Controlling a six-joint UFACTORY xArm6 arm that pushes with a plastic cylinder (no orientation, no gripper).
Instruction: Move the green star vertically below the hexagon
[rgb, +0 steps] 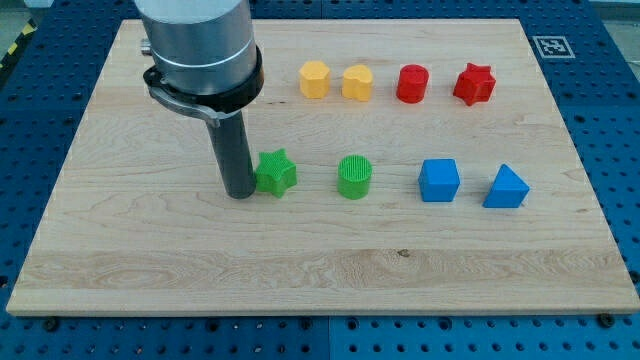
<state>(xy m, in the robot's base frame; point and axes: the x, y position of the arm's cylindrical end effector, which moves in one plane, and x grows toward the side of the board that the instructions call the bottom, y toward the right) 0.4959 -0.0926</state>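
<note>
At tabletop centre-left, my tip (240, 194) touches the green star's (276, 172) left side; yellow hexagon (315, 79) lies up-right; no hand fitted, nothing grasped

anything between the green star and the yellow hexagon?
Nothing. In the camera view, only bare wood lies between the green star and the yellow hexagon. My tip sits against the star's left side, away from that stretch.

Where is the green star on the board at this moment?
The green star lies left of the view's centre, in the lower row, with my tip against its left side and the green cylinder to its right.
</note>
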